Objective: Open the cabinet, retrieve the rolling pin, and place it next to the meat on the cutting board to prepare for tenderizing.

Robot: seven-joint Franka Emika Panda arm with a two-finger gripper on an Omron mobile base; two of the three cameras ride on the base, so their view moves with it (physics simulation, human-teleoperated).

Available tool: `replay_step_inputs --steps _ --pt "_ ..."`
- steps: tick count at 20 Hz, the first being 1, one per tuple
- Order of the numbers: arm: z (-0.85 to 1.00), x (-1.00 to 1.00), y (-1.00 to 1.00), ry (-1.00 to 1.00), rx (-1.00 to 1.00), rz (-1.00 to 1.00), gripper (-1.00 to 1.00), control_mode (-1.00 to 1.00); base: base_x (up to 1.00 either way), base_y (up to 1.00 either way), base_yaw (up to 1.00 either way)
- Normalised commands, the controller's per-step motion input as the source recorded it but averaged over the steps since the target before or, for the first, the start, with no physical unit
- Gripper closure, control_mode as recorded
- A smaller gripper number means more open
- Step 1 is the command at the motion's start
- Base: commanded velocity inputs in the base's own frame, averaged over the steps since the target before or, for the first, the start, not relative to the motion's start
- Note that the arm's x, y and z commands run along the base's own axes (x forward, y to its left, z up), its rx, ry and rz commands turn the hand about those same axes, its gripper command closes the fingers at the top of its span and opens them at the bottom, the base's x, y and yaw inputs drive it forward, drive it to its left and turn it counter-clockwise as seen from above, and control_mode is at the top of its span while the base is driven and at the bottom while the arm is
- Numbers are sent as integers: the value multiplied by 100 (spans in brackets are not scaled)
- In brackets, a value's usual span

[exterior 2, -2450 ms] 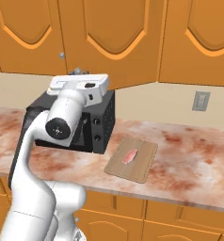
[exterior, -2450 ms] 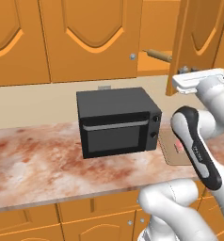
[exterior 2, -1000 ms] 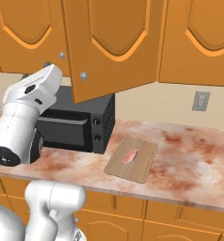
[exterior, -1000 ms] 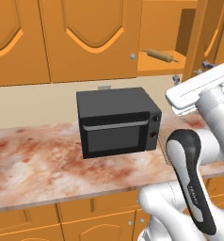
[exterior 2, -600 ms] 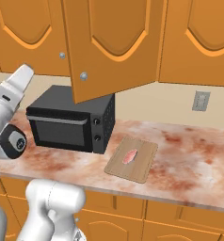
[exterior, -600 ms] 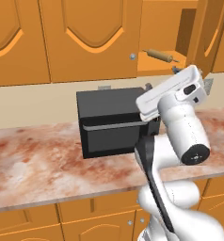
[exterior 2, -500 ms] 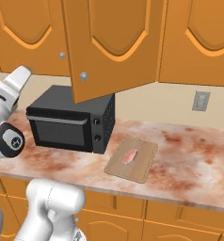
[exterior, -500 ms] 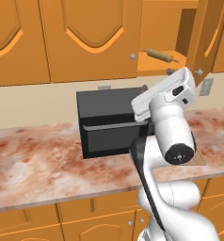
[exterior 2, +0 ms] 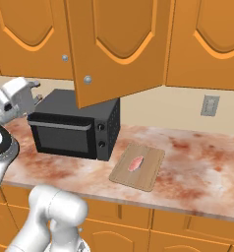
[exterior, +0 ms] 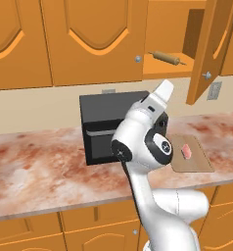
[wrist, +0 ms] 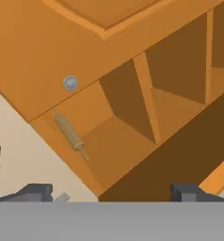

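On the left of the left base view the marbled table [exterior: 35,166] is bare up to the black microwave [exterior: 106,130]. The arm rises in front of the microwave, its hand tilted up toward the cabinet [exterior: 167,29]. The jaws [wrist: 111,190] stand wide apart with nothing between them; in the hand view the two dark fingertips [wrist: 36,190] sit far out at either side of the bottom edge.

Further right, the cabinet door [exterior: 214,46] hangs open, and the rolling pin [exterior: 163,57] lies on the bottom of the cabinet near the front edge, angled, one knob handle pointing outward. In the hand view the rolling pin [wrist: 69,132] lies well ahead of the fingertips, just below the round knob [wrist: 70,83] of the closed door.

Rightmost on the table is the cutting board [exterior: 189,154] with the meat [exterior: 186,151] lying on it.

The pin is likely stiff, light wood, smooth and round, so it may roll or slip. Judged best: grip the thick middle barrel across its width, not a thin handle
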Motion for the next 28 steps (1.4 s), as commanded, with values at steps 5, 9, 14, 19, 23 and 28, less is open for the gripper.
replay_step_inputs --steps 5,9,14,19,23,28 --pt "-16 11 -32 11 -3 -25 -100 -100 0 0 0" --pt "-1 40 -31 12 0 -13 -100 -100 0 0 0" --pt "0 51 -30 7 0 -5 -100 -100 0 0 0" --pt "0 37 -30 1 0 0 -100 -100 0 0 0" --pt "0 18 -32 0 0 -1 -100 -100 0 0 0" --pt "0 13 -35 0 0 -3 -100 -100 0 0 0"
